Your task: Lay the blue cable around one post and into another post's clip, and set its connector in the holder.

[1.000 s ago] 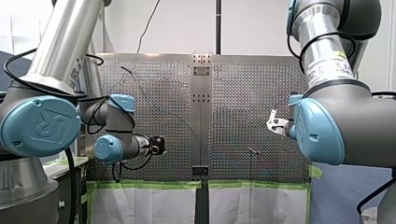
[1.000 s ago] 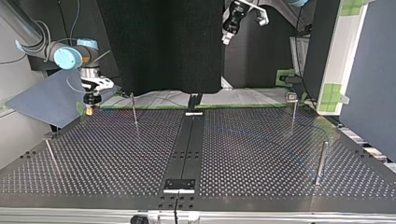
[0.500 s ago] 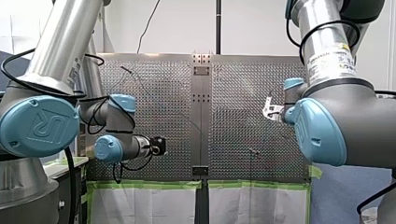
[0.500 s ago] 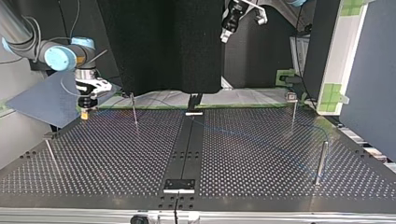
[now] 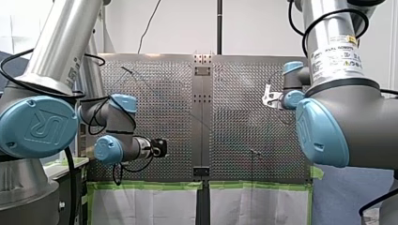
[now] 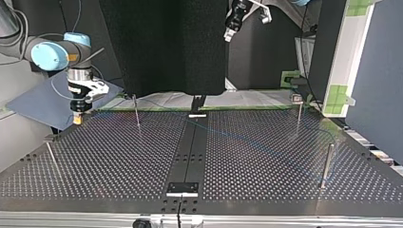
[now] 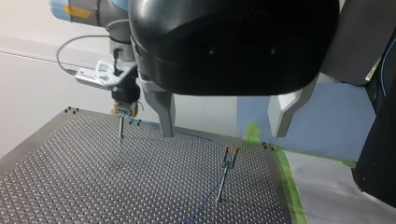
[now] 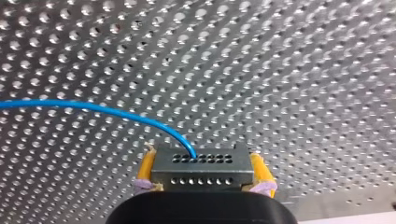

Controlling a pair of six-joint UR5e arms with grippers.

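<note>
Blue cable [image 8: 93, 108]: one end enters the connector [image 8: 201, 172]. My right gripper [image 8: 203, 156] clamps the connector between its yellow pads [image 8: 145, 170], clear above the perforated surface [image 8: 303, 70]. In the top view the cable runs low across the surface from my right gripper [image 6: 76, 118] at far left toward the thick post [image 6: 327, 164] at near right. I cannot tell whether it bears on that post, or whether it is seated in the clip-topped post [image 6: 298, 111]. My left gripper [image 7: 222, 134] hangs high, fingers spread, empty.

Assessment: routing is in hand, with the connector in transit. I cannot confirm whether the wrap or the clip is complete, and I cannot pick out the holder. The next move calls for carrying the connector to its holder, cable low and lightly taut, without snagging the thin post [image 6: 136, 111] nearby.

Clearance: my right gripper sits close to the surface's far-left edge in the top view. Open room lies toward the centre strip [image 6: 190, 147]. My left arm is well apart from the work.
</note>
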